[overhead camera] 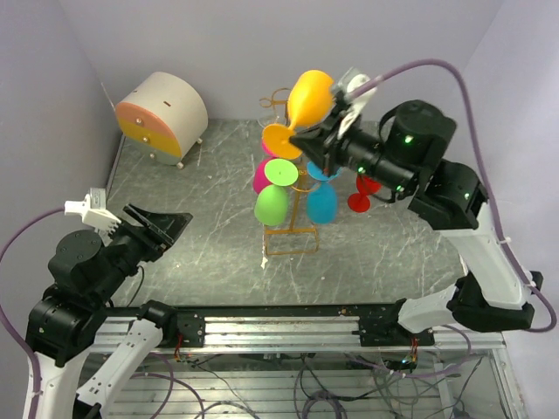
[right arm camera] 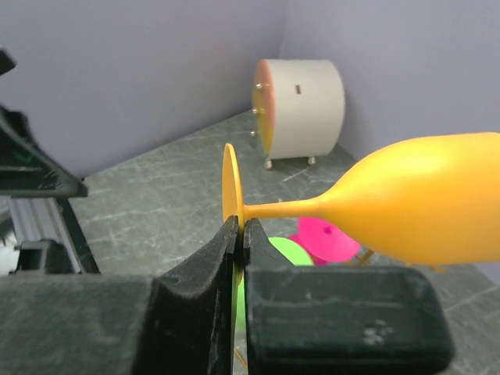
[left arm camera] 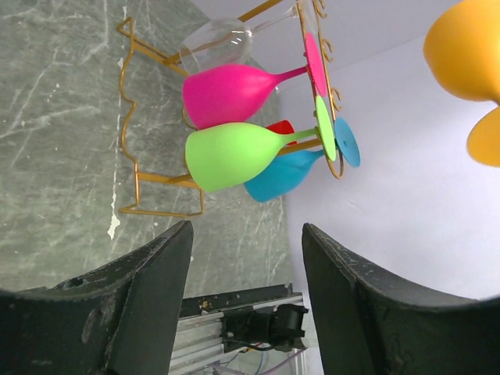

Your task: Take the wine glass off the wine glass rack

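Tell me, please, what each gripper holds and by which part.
The right gripper pinches the orange glass by the rim of its foot; the left gripper is open and holds nothing.

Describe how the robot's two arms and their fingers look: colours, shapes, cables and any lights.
Both arms share a build: white lower links, as on the right arm, and chunky black joint housings above. Small green lights glow on its joints. A lilac cable loops to a white block at each wrist. The fingers are thick, matte black wedges.
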